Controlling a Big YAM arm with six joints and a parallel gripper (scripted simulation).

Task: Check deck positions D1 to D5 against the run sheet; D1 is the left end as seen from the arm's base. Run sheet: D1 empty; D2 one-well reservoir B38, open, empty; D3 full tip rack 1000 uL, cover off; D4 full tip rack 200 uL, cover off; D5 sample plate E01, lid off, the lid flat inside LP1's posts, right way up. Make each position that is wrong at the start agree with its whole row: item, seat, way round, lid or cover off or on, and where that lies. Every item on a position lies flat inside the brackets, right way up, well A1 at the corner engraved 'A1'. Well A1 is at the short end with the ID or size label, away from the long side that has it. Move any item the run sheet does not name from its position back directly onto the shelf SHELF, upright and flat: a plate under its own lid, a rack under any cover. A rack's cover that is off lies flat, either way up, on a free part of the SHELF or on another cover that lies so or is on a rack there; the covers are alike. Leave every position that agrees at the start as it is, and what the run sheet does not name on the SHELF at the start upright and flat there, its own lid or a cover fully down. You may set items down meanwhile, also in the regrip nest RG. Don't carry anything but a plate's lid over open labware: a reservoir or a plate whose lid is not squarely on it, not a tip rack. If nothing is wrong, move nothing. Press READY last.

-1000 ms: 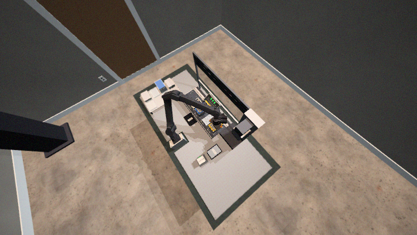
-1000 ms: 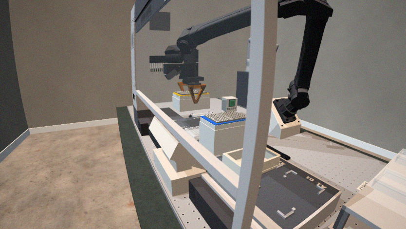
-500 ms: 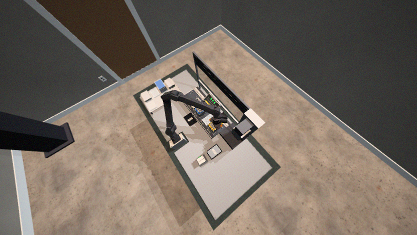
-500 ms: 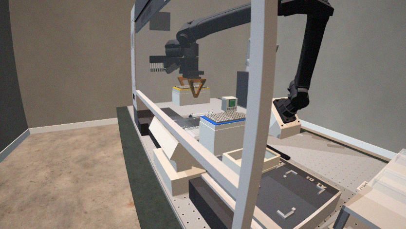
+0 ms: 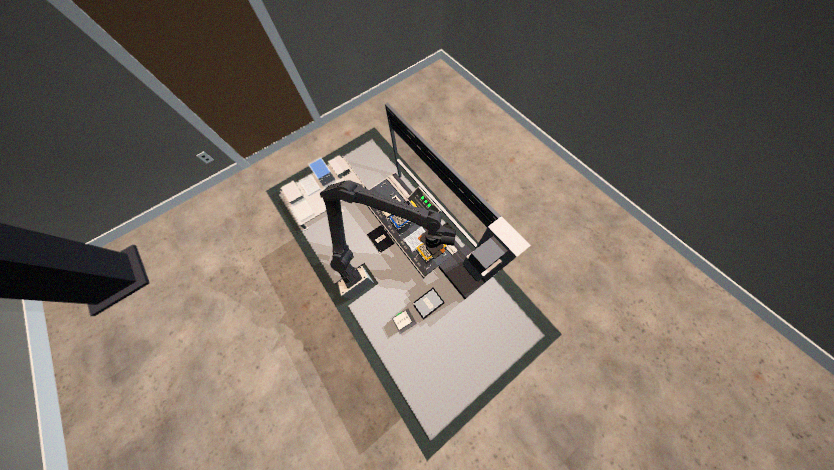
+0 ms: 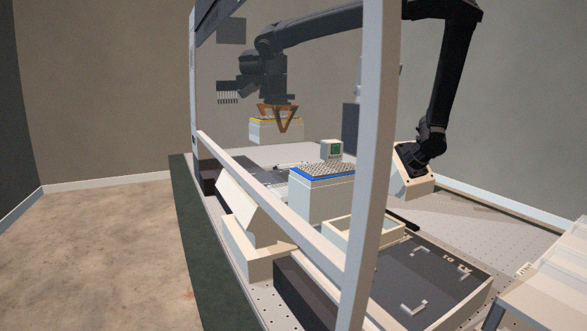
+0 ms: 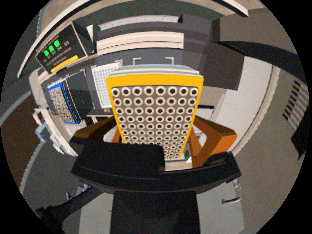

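Nearest in the exterior view, the D1 position (image 6: 426, 267) is bare. Behind it stand an open reservoir (image 6: 361, 229) and a blue-rimmed tip rack (image 6: 320, 193). Farther back, the jaws (image 6: 277, 117) grip the yellow-rimmed tip rack (image 6: 267, 131), raised off the surface (image 6: 464, 229).
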